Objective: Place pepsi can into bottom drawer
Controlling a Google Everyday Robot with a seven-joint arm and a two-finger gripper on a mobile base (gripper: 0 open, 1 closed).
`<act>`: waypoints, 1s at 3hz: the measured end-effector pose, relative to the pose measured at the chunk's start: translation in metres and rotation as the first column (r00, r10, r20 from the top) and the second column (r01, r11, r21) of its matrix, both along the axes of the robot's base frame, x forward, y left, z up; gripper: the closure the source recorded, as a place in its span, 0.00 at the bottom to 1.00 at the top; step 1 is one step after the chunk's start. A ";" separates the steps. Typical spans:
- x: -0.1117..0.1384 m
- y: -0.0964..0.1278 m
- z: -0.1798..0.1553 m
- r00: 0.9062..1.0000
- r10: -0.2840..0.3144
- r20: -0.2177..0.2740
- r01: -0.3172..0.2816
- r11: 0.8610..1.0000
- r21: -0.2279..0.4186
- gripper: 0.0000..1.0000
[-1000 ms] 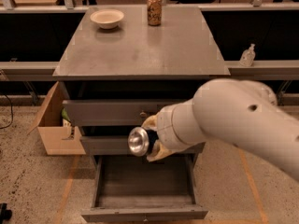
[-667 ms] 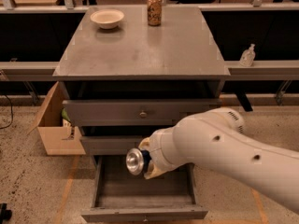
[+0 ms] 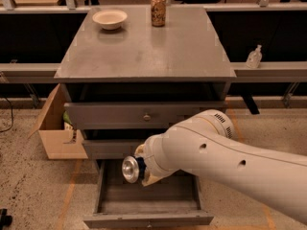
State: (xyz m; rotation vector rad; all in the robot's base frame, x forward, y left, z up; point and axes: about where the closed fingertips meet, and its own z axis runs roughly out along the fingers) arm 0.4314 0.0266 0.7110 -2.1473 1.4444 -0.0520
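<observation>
The pepsi can (image 3: 132,168) lies on its side in my gripper (image 3: 142,166), its silver end facing left and a bit of dark blue body showing. The gripper is shut on the can and holds it just above the open bottom drawer (image 3: 148,219), over its left part. The drawer is pulled out and its grey inside shows. My white arm (image 3: 230,164) comes in from the lower right and hides the drawer's right side and most of the can.
A grey cabinet (image 3: 144,56) carries a white bowl (image 3: 110,18) and a gold-brown can (image 3: 158,9) at its back. Two upper drawers (image 3: 144,115) are closed. A cardboard box (image 3: 55,128) stands at the left. A small clear bottle (image 3: 253,56) sits on the right ledge.
My arm has moved down and to the left with the can, from in front of the middle drawer to over the open bottom drawer.
</observation>
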 end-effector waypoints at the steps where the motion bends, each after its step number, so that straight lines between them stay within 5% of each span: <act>1: 0.008 -0.007 -0.023 0.999 -0.053 -0.004 0.053 0.999 0.007 1.00; 2: 0.037 -0.043 -0.122 0.987 -0.156 -0.040 0.157 0.987 0.028 1.00; 3: 0.066 -0.066 -0.167 0.968 -0.244 -0.059 0.247 0.967 0.059 1.00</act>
